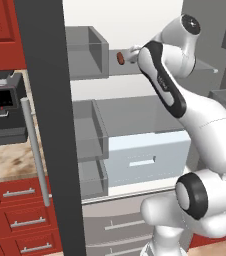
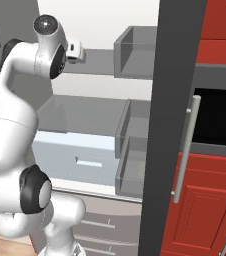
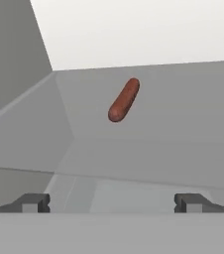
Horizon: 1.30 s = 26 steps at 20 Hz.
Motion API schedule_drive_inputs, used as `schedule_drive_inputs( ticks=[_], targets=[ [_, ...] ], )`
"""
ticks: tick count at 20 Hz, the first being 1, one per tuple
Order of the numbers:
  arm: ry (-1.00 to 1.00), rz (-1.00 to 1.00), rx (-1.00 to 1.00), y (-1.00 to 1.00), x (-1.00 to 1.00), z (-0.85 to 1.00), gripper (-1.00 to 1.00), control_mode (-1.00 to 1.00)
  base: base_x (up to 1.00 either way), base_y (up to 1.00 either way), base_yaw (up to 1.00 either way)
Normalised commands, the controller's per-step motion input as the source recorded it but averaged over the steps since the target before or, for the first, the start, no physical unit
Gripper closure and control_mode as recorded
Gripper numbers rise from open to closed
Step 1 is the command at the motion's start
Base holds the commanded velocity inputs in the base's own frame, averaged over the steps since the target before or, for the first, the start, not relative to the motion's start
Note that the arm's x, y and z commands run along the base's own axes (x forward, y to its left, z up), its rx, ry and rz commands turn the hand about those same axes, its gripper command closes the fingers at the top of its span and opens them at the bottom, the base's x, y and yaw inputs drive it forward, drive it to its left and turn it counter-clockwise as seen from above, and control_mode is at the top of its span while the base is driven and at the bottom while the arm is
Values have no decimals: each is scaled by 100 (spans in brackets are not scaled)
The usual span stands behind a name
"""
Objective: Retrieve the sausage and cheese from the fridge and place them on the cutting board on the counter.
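Coffee machine (image 1: 5, 107) on surface (image 1: 7, 162), left of open fridge (image 1: 47, 125). Sausage (image 3: 124, 99) on upper fridge shelf, lying diagonal, ahead of fingers (image 3: 34, 202) and apart from them. Fingers spread wide, empty. Step in hand: reach for sausage. Advise: roll hand so fingers straddle sausage across short axis, centre on it, then advance and close.

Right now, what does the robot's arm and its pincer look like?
The arm is glossy white, built of rounded tubular segments, with black bands and dark round caps at the joints. The pincer ends in two small, dark grey, blocky fingertips. No cables are visible.
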Motion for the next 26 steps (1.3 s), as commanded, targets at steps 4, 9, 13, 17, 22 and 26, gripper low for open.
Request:
schedule_drive_inputs(
  ticks=[4,9,13,17,22,26],
  targets=[
    [0,0,-1,19,58,-2,-100,-100,0,0,0],
    [5,0,0,8,56,-3,-100,-100,0,0,0],
    [5,0,0,2,48,-16,-100,-100,0,0,0],
    [2,0,0,2,48,-8,-100,-100,0,0,0],
    [1,0,0,2,40,-2,-100,-100,0,0,0],
    [1,0,0,3,33,-13,-100,-100,0,0,0]
  ],
)
